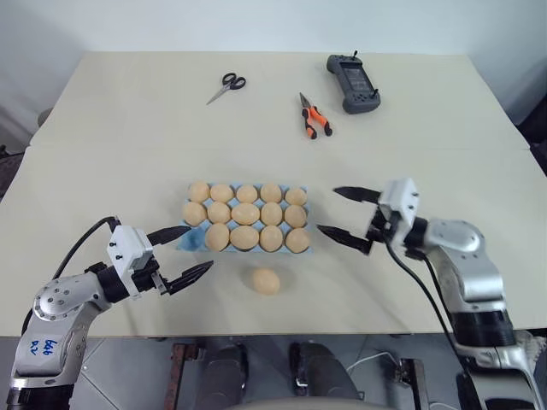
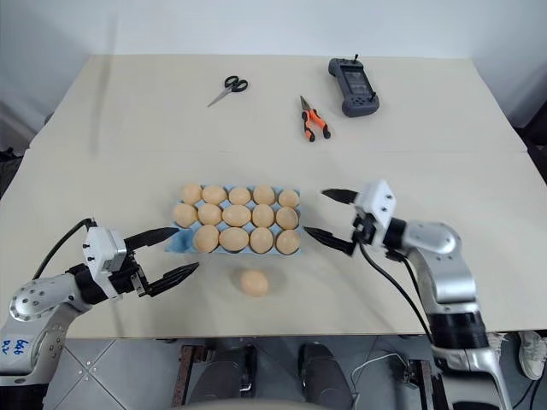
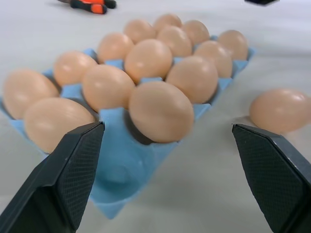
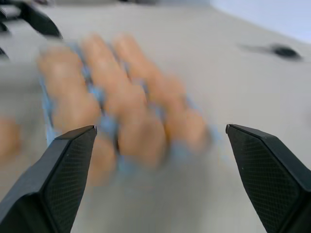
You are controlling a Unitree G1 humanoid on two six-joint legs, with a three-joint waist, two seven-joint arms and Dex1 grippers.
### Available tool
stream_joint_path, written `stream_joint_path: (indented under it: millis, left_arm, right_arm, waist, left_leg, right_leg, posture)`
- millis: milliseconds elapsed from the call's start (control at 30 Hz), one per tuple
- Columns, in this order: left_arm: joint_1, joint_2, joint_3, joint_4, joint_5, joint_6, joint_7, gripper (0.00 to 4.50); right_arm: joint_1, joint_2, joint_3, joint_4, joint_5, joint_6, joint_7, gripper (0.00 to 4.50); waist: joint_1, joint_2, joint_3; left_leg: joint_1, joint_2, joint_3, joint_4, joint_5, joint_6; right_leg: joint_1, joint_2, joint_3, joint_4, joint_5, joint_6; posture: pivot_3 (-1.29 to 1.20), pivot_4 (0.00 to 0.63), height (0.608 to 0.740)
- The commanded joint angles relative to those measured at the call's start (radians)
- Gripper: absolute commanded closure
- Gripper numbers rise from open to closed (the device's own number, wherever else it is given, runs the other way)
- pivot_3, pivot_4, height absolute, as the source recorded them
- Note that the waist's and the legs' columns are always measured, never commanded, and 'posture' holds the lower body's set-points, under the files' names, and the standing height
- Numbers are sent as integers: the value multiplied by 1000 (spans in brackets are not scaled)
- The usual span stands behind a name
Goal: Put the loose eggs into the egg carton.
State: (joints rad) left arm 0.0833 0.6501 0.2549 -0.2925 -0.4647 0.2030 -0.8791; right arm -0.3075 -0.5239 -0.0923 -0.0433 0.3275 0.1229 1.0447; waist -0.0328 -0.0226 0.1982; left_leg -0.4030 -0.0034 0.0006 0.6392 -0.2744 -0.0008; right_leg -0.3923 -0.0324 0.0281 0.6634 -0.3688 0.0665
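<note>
Wide open and empty, right gripper [image 1: 350,218] is moving fast just off the carton's right edge, fingers level and aimed left at it w/ nothing between them; that reads as an arm on its way to the loose egg. Left gripper [image 1: 182,254] is spread apart too, empty, low over the table at the carton's near-left corner, pointing right. From its wrist cam the one bare cup [image 3: 116,177] sits right between its fingers and the loose egg [image 1: 265,281] lies just past the right-hand finger. Carton [image 1: 190,243] sits mid-table, blue, 14 of 15 cups filled by my count; only the near-left corner cup shows blue. Loose egg rests on its side on the table just near of the carton, about level w/ the middle of the near row, apart from it and touching nothing. Likely next: right arm goes left, takes the egg, drops it in the corner cup; egg can roll if nudged. Far side: scissors [image 1: 226,86], orange pliers [image 1: 314,116], dark handheld controller [image 1: 354,83], all well clear, no part in this.
</note>
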Motion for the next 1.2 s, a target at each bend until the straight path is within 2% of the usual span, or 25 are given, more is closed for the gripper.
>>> stream_joint_path:
  millis: [33, 200, 333, 533, 767, 900, 1033, 1200]
  left_arm:
    - [-17, 19, 10, 17, 13, -37, -18, 0]
    - [-40, 30, 11, 46, 15, -45, -30, 0]
    - [-60, 36, 8, 56, 9, -36, -36, 0]
    - [-80, 39, 2, 60, 7, -43, -56, 0]
    - [-66, 60, 14, 64, 4, -42, -97, 0]
    - [-35, 70, 39, 53, -5, -44, -113, 0]
    - [20, 85, 58, 34, -16, -44, -136, 0]
    - [112, 82, 106, 39, -8, -79, -139, 0]
  right_arm:
    - [66, -33, -86, -11, 12, -108, -18, 34]
    - [132, -66, -105, 12, 10, -195, -4, 34]
    - [178, -108, -75, 1, 15, -239, 72, 34]
    - [183, -170, -12, -109, 87, -106, 146, 34]
    - [54, -189, 149, -294, 175, 141, 184, 34]
    - [-25, -169, 251, -321, 180, 235, 199, 34]
    - [-77, -143, 335, -312, 138, 241, 209, 34]
    - [-147, -27, 467, -234, 38, 239, 153, 34]
  waist:
    - [-1, 0, 0]
    - [-1, 0, 0]
    - [0, 2, 1]
    - [1, 2, 1]
    - [2, 2, 1]
    - [3, 2, 1]
    - [3, 2, 1]
    - [-5, 2, 1]
  left_leg:
    - [0, 0, 1, 1, 0, 0]
    - [2, 2, 3, 8, 1, 2]
    - [19, 2, 3, 6, 2, 2]
    - [17, 2, 3, 6, 2, 2]
    - [16, 3, 3, 4, 1, 1]
    - [15, 3, 3, 4, 1, 1]
    - [14, 3, 3, 3, 0, 2]
    - [15, 3, 3, -3, 0, 1]
  right_leg:
    - [0, 0, 1, 1, 0, 0]
    - [3, 1, 3, 4, 0, 0]
    - [20, 1, 3, 0, 1, -1]
    - [18, 0, 3, -1, 1, -2]
    - [17, 1, 3, -2, 1, -2]
    - [17, 0, 3, -4, 1, -2]
    - [16, -1, 2, -6, 1, -2]
    - [15, 0, 2, -8, 1, -2]
  posture:
    - [0, 150, 740]
    - [0, 150, 740]
    - [0, 150, 740]
    - [0, 150, 740]
    - [0, 150, 740]
    - [0, 150, 740]
    - [0, 150, 740]
    - [0, 150, 740]
